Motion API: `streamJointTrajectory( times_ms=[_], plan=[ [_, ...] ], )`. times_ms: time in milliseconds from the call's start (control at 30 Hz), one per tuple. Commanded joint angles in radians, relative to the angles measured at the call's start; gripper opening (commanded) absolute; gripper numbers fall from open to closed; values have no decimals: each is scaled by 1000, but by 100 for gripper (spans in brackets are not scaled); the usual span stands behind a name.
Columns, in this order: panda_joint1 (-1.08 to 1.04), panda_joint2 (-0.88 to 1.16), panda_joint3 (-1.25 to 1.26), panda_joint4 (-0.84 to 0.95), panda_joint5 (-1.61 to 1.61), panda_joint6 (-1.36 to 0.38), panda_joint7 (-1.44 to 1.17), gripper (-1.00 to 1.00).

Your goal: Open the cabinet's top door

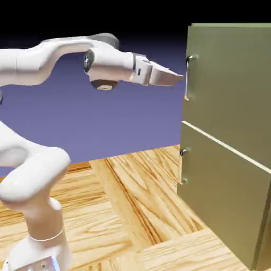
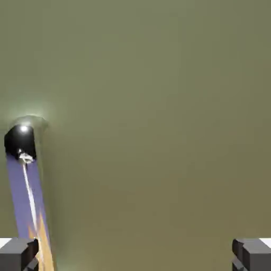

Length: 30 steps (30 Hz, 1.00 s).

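We find the cabinet, boxy matte olive, at frame right on the wood-grain counter. The top door carries a slim silver bar handle. The pincer, jaws apart, sits just beside it.

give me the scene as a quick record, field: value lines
gripper: open, level, pointing at the top door's handle, just short of it
top door: shut
top handle: vertical silver bar at the door's left edge in the exterior view; not gripped
lower door: shut, shorter handle
hand view: olive panel fills it, handle at left by one fingertip
table: wooden
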State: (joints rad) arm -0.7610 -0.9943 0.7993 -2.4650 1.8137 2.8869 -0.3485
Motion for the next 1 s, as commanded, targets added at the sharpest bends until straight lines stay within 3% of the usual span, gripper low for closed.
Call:
streamJointTrajectory(
  times_ms=[0, 433, 667, 700, 967],
  plan=[
    [-19, -10, 19, 8, 44, -4, -26, 0],
    [-260, -142, 268, 116, 609, -50, -366, 0],
    [-443, -116, 364, 250, 674, -83, -385, 0],
    [-443, -116, 364, 250, 674, -83, -385, -100],
    [-205, -148, 165, -3, 605, -291, -441, -100]
  ],
)
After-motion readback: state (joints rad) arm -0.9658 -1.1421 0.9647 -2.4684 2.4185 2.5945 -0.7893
